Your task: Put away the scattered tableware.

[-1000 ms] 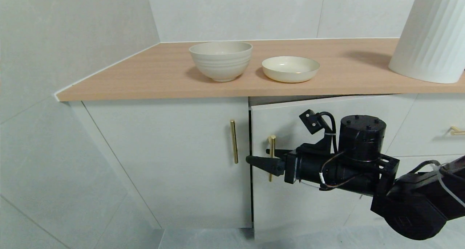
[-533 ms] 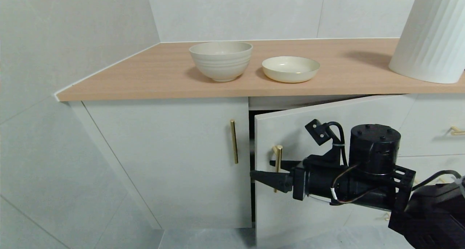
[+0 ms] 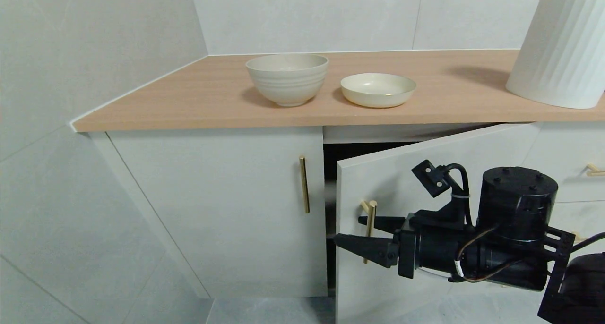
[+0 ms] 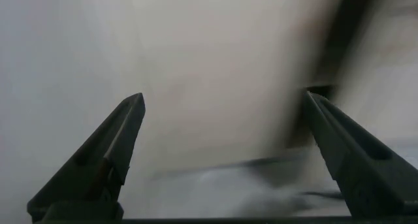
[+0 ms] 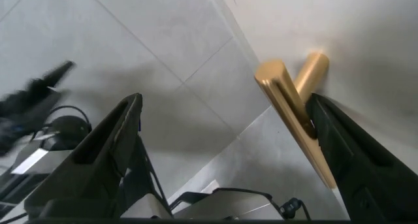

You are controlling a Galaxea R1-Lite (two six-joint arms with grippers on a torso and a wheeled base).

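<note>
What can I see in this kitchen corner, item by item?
Deep cream ribbed bowl: one, cream, on the wooden countertop, left of the dish.
Shallow cream dish: one, cream, on the countertop, apart from the bowl.
Tall white fluted vessel: one, white, at the countertop's right end.
Shut cabinet door: one, pale grey, under the countertop.
Ajar cabinet door: one, pale grey, right of the shut one.
Brass bar handle: one, gold, on the ajar door.
Right gripper: one, black, open around that handle.
Left gripper: one, black, open, facing a pale surface.

Cream ridged bowl & dish, tan wood countertop, brass door handle.
</note>
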